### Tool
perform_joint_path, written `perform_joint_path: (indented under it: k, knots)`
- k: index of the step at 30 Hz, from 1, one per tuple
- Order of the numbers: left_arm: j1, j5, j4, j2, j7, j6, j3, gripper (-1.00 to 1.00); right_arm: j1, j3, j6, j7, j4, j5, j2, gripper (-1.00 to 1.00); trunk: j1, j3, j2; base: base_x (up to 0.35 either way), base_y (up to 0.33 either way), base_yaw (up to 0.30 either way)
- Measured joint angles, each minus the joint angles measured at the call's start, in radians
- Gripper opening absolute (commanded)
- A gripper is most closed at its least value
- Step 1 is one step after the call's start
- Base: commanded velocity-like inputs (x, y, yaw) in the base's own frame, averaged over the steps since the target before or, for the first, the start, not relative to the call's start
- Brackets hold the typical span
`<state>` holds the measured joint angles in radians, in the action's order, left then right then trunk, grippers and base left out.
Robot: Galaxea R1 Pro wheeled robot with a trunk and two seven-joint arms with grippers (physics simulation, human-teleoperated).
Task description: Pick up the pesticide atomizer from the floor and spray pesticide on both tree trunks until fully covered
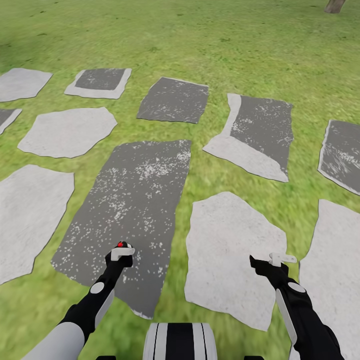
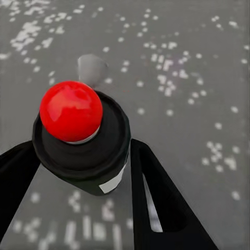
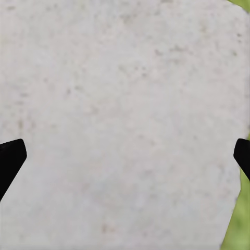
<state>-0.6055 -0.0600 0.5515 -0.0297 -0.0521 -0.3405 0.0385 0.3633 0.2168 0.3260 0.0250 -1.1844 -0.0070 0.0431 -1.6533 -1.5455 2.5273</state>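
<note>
Left claw grips the pesticide atomizer around its black body between both fingers, over the dark speckled paving slab beneath; light, rigid, probably slick; right claw hangs spread, empty.

I'm looking at a garden: green grass all round, grey stone paving slabs set in it, a tree trunk far off.

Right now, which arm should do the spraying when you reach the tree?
Left. The left claw already holds the sprayer, red button up. The right claw hangs open over a pale stone, holding nothing.
</note>
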Motion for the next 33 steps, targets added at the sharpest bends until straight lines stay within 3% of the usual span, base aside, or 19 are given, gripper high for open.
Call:
perform_joint_path:
  k: [12, 26, 33]
  knots:
    - [0.000, 0.002, 0.003, 0.000, 0.000, 0.000, 0.002, -1.00, 0.000, 0.000, 0.000, 0.000, 0.000, 0.000, 0.000, 1.00, 0.000, 0.000, 0.000, 0.000, 0.000, 0.000]
    - [0.000, 0.002, 0.008, -0.002, -0.002, 0.001, 0.001, -1.00, -0.001, -0.001, 0.000, 0.000, -0.003, 0.000, -0.001, 1.00, 0.006, 0.054, -0.003, 0.000, 0.000, 0.000]
    - [0.000, 0.003, 0.008, -0.001, -0.003, 0.003, 0.004, -1.00, -0.001, -0.003, 0.002, 0.000, -0.081, 0.000, -0.002, 1.00, 0.009, 0.081, -0.005, 0.000, 0.000, 0.000]
